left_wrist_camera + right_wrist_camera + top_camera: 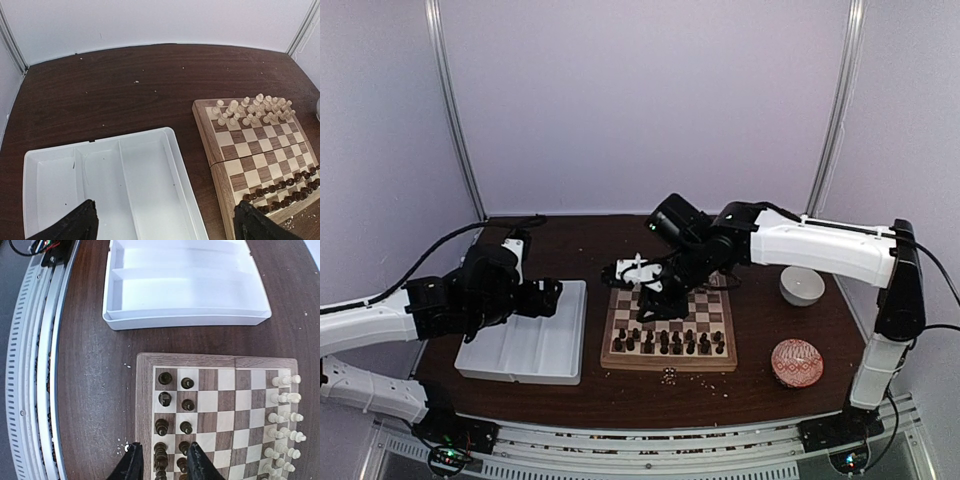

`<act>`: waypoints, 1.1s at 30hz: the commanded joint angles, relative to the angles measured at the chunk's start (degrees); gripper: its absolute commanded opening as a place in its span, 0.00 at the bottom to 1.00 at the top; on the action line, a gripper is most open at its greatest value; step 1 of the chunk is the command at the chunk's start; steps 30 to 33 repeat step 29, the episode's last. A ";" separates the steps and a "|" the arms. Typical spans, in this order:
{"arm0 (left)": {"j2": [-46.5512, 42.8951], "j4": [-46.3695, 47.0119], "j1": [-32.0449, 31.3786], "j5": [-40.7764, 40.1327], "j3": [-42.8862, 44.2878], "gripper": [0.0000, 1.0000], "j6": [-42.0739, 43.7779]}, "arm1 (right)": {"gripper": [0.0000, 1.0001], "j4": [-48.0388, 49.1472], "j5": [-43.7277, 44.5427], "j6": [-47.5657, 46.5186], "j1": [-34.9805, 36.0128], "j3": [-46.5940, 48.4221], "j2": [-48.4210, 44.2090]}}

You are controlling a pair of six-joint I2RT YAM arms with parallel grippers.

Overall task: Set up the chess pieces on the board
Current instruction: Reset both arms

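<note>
The board (670,318) lies at the table's middle. Dark chess pieces (665,343) fill its two near rows. Cream pieces (255,110) stand along the far rows. My right gripper (164,465) hovers over the dark back row near the board's (225,400) edge. It is open, and the dark pieces stand well below its fingers. From above, that gripper (652,310) hides part of the far rows. My left gripper (165,230) is wide open and empty above the white tray (125,185), beside the board (250,155).
The white divided tray (525,345) sits left of the board with nothing in it. A white bowl (802,286) and a red patterned bowl (797,362) stand to the right. Pale crumbs (670,375) lie by the board's near edge.
</note>
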 commanded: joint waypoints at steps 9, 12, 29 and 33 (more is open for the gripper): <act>7.17 -6.34 7.65 -4.62 15.88 0.98 19.46 | 0.36 3.28 -1.74 3.90 -19.27 -4.34 -22.24; 8.95 -6.76 8.00 -9.71 19.99 0.98 24.16 | 0.41 4.01 -1.35 5.17 -25.58 -6.07 -26.61; 5.76 -2.32 15.91 -6.51 22.36 0.95 26.97 | 1.00 23.93 18.37 27.32 -43.11 -22.52 -42.23; 5.76 -2.32 15.91 -6.51 22.36 0.95 26.97 | 1.00 23.93 18.37 27.32 -43.11 -22.52 -42.23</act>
